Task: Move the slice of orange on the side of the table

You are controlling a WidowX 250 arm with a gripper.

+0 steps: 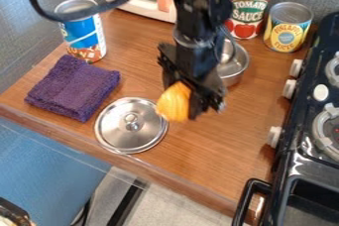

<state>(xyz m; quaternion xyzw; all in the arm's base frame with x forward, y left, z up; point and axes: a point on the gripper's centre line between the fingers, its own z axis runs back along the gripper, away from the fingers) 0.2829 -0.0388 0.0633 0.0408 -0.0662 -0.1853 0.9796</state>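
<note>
The orange slice [174, 103] hangs in my black gripper [183, 105], which is shut on it near the middle of the view. Both are over the wooden table [218, 145], just right of the silver lid's upper right edge. How high the slice is above the wood I cannot tell.
The silver lid [126, 133] lies near the table's front edge, with a folded purple cloth [74, 87] at its upper left. Behind my gripper stands a metal pot [235, 66]. Cans [84, 34] stand at the back left and back right. A black stove [311, 145] borders the right side.
</note>
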